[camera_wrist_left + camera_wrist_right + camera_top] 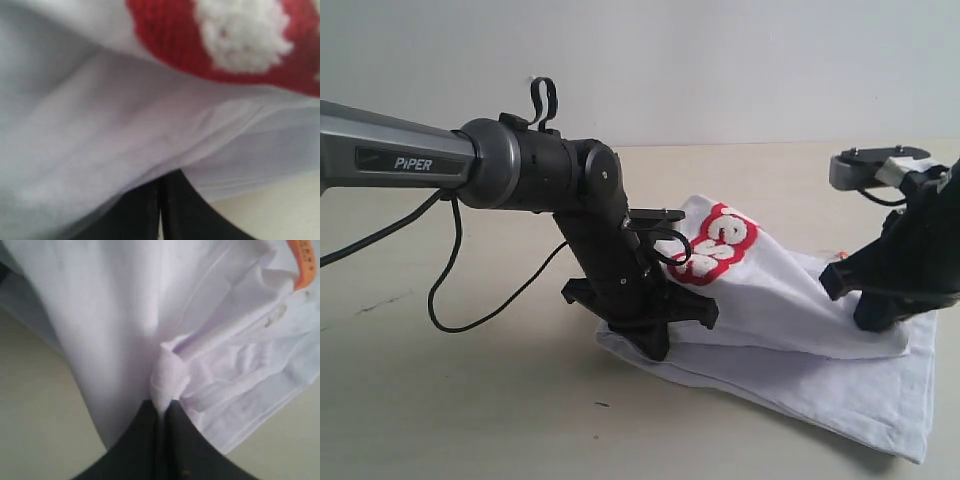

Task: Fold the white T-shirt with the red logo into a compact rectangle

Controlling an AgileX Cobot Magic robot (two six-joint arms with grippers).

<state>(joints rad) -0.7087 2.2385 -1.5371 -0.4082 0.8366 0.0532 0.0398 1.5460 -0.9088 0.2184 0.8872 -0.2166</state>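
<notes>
The white T-shirt [820,390] sits on the table [470,400], lower layer flat. Left gripper [655,338] stays shut, low at the table; right gripper [875,318], jaws pinched shut on cloth, holds the upper layer raised, apparently to carry a fold across. Behind, the red logo [715,245] bunches up; its lettering shows in part and the sleeves are hidden.

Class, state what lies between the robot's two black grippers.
Exterior view: a raised span of thin white cotton T-shirt, its fuzzy red logo nearer the left gripper.

Beige table [440,400], pale wall [720,60]
</notes>
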